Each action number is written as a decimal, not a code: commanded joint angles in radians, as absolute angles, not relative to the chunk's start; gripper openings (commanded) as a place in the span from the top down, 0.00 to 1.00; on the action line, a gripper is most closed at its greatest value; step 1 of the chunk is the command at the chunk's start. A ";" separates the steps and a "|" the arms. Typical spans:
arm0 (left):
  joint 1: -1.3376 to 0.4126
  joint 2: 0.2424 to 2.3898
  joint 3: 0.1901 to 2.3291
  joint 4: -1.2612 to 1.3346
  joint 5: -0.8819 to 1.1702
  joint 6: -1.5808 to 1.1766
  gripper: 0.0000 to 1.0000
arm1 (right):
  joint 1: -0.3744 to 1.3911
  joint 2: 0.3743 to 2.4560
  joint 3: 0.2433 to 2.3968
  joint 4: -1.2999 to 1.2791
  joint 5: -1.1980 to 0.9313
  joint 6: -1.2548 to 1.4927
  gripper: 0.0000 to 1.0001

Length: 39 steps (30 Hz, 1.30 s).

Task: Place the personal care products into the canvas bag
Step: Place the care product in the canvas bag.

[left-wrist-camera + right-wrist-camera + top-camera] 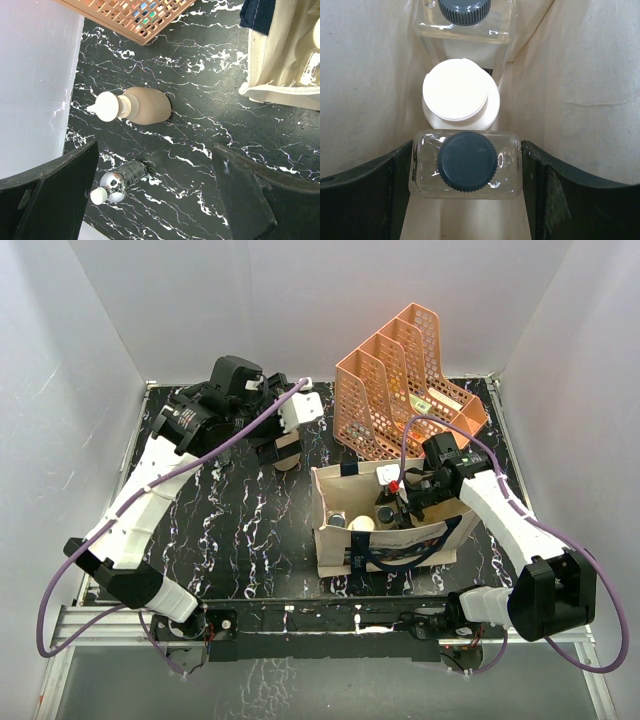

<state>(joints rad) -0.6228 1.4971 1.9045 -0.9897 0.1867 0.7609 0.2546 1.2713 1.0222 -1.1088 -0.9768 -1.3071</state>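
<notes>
A tan bottle with a cream cap (145, 106) and a silver bottle (120, 179) stand on the black marbled table. My left gripper (155, 200) hangs open above them, the silver bottle close by its left finger (50, 200). From above, the left gripper (283, 443) is at the back left, over the tan bottle (287, 462). The beige canvas bag (340, 540) stands front right. My right gripper (467, 152) is down inside it, shut on a square clear glass bottle with a dark cap (466, 162). In the bag to the left of it stand a cream bottle with a white cap (457, 95) and another clear glass bottle (465, 20).
A peach mesh file organizer (400, 380) stands behind the bag at the back right, and its corner (135, 15) shows near the tan bottle. White walls enclose the table on the left, back and right. The bag's edge (280, 60) lies right of the left gripper.
</notes>
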 commanded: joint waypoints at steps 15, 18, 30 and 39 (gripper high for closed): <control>-0.614 1.442 1.859 -0.978 0.149 0.746 0.05 | 0.280 1.229 0.986 -0.972 -0.944 -1.201 0.42; -0.612 1.436 1.850 -0.970 0.136 0.738 0.05 | 0.289 1.235 0.986 -0.977 -0.938 -1.188 0.33; -0.607 1.424 1.836 -0.956 0.075 0.712 0.03 | 0.304 1.192 1.005 -0.938 -0.965 -1.100 0.11; -0.600 1.425 1.840 -0.960 0.089 0.704 0.03 | 0.304 1.175 1.058 -0.955 -0.980 -1.062 0.02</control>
<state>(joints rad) -0.6094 1.4757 1.8343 -0.9649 0.0959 0.7208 0.2993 1.2095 0.9897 -0.9863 -0.9474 -1.0927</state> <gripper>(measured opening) 0.965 0.983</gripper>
